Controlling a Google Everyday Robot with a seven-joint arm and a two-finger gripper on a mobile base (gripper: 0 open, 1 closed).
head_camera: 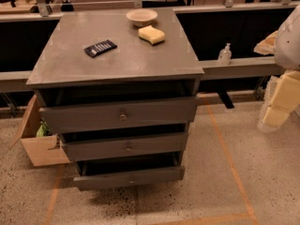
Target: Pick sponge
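While sponge (pixel 151 34) lies, end effector (pixel 276 112) hangs (right).

the bowl (pixel 141 16) crowds the sponge (pixel 151 34) at 11 o'clock, just beside it. the dark remote (pixel 100 48) lies well apart at 8 o'clock. from 1 round to 7 o'clock the cabinet top (pixel 126 62) is open surface. the gripper (pixel 275 114) hangs off past the cabinet at 4 o'clock.

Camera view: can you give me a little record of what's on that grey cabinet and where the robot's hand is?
cabinet: grey, three drawers partly open
sponge: pale yellow, on top, back right
bowl: beige, just behind the sponge
dark flat item: left of the sponge, nearer the front
gripper: right edge of view, off the cabinet, away from the sponge
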